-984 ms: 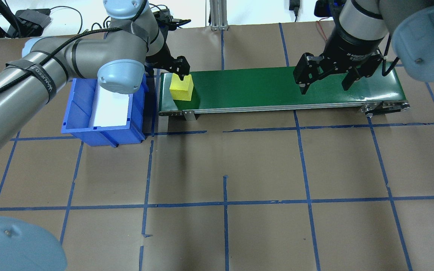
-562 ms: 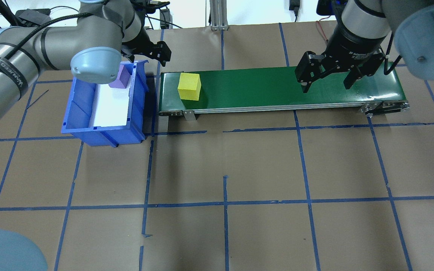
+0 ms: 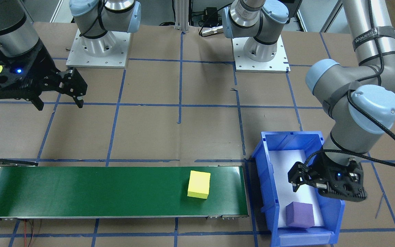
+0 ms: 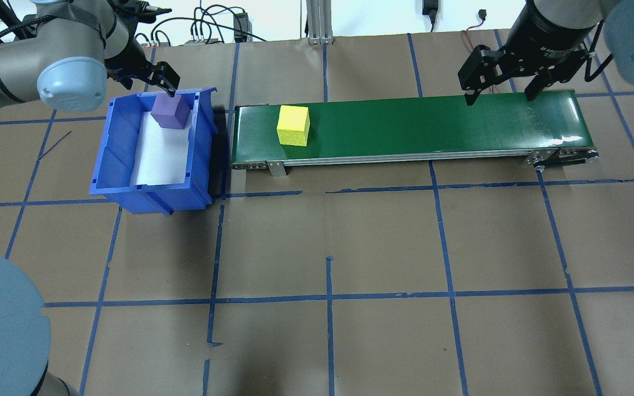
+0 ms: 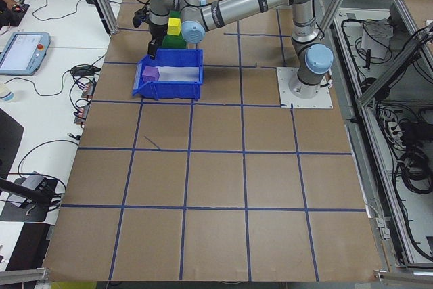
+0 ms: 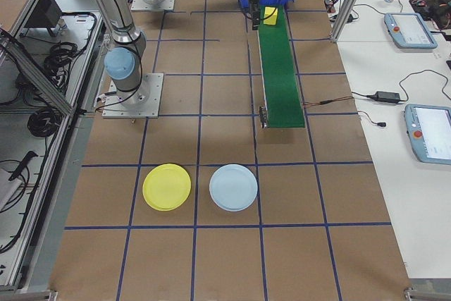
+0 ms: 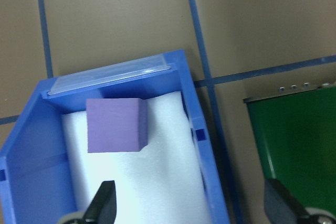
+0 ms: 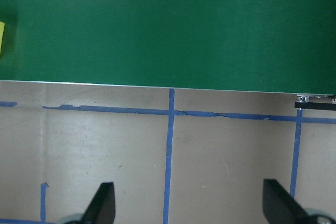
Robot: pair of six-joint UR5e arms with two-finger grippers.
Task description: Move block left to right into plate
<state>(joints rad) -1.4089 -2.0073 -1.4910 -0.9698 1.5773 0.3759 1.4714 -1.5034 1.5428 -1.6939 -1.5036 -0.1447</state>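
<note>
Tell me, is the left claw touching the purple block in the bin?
Apart. The left wrist view shows the purple block lying free on white foam, with clear foam between it and the open left claw fingertips.

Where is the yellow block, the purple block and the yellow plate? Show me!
Yellow foam cube (image 4: 293,125): overhead view, its top face.
Purple foam cube (image 3: 299,214): front-facing view, its top face, inside the blue bin.
Round yellow plastic plate (image 6: 167,187): right side view, its flat middle.

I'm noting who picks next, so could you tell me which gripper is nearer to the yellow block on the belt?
Left. The left gripper hovers over the blue bin just beside the yellow block, while the right gripper hangs at the belt's far end.
</note>
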